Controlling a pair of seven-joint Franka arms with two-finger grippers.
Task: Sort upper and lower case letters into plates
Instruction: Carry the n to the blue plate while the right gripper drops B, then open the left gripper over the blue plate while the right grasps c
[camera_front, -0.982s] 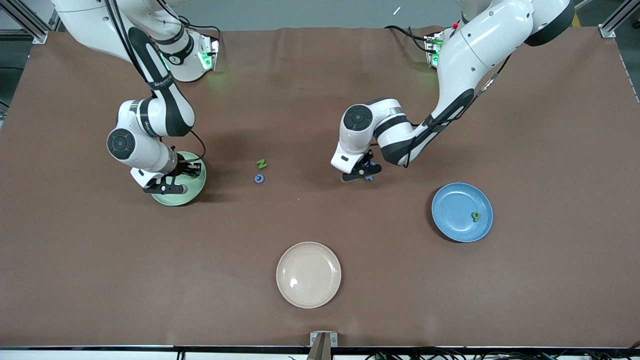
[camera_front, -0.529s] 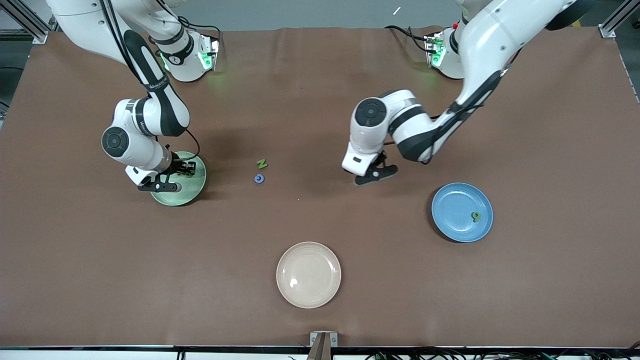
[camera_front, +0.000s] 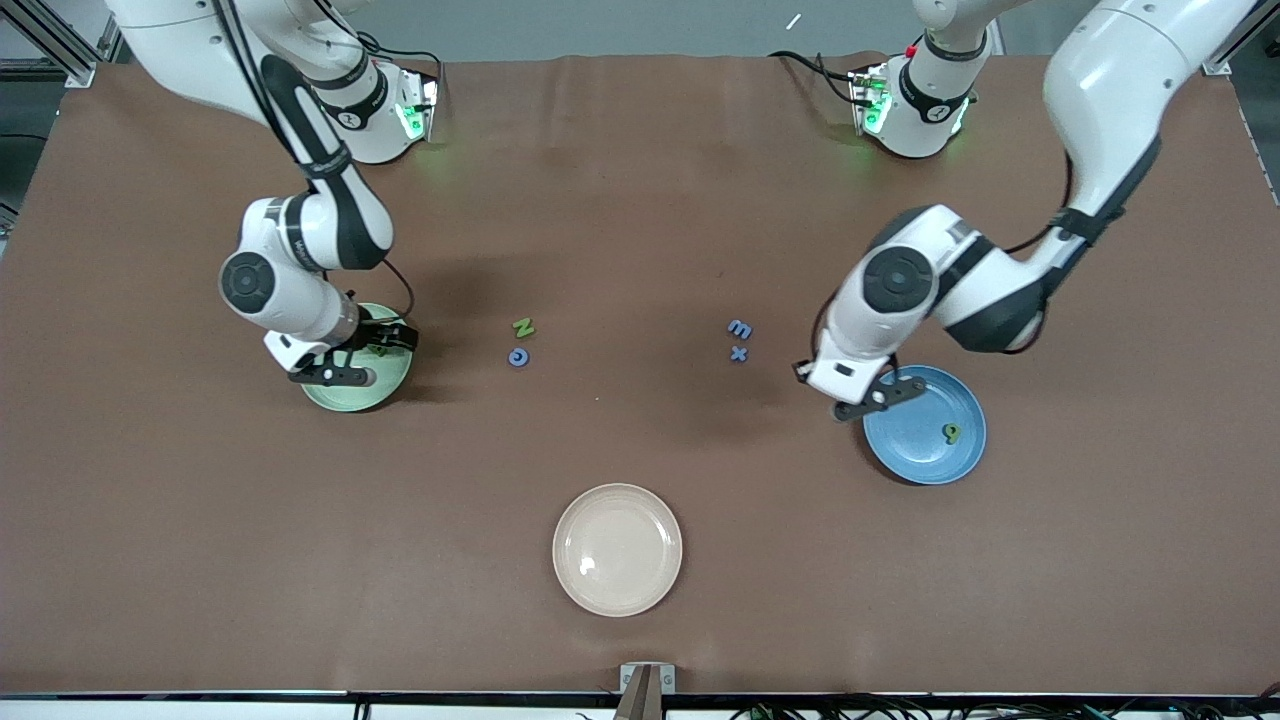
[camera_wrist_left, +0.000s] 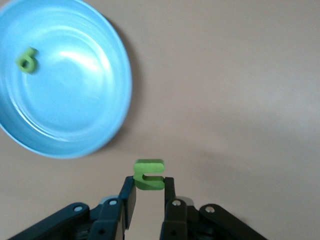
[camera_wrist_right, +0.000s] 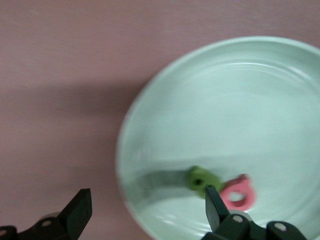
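While left claw (camera_wrist_left: 148, 194) pinches blocky green letter (camera_wrist_left: 149, 174), glossy round blue plate (camera_wrist_left: 65, 130) beside

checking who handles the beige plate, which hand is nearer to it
Neither clearly. The left hand, shut on a green foam letter, is at the round blue plate's edge; the open right hand is over the mint green plate. The cream-beige plate lies between.

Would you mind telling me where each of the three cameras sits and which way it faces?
Front view: high across the table, facing both arms' bases, with the cream plate nearest it.
Left wrist view: on the left arm, looking down past the left gripper, shut on a green letter, beside the blue plate.
Right wrist view: on the right arm, looking down past the open right gripper into the mint plate.
Front and wrist views share both plates.
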